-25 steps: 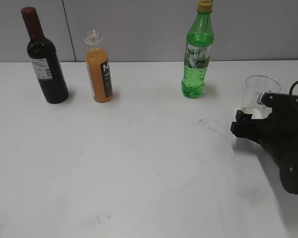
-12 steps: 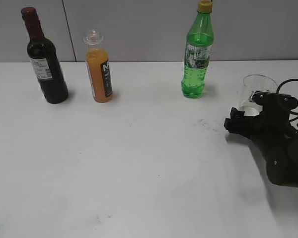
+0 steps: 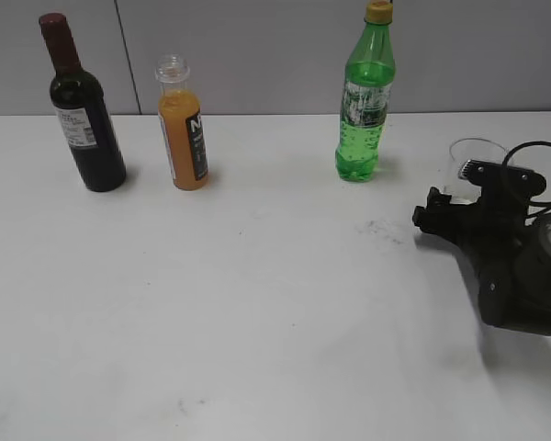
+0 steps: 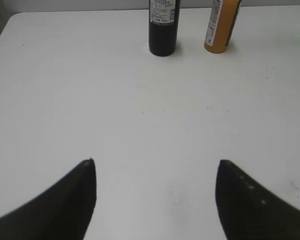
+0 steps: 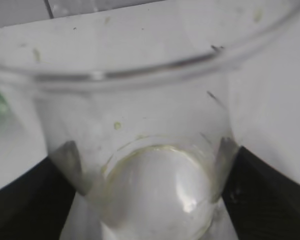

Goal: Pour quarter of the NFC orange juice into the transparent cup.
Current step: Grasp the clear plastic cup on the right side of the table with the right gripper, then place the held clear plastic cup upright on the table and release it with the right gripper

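Transparent cup (image 5: 155,150) sat between the right tool's (image 5: 150,175) spread fingers (image 5: 30,195), seemingly not yet gripped; judged best closed gently, low on its thin wall.

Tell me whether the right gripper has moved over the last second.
Yes. In the exterior view the right gripper has shifted left and slightly up the image, toward the green soda bottle, still open around the transparent cup.
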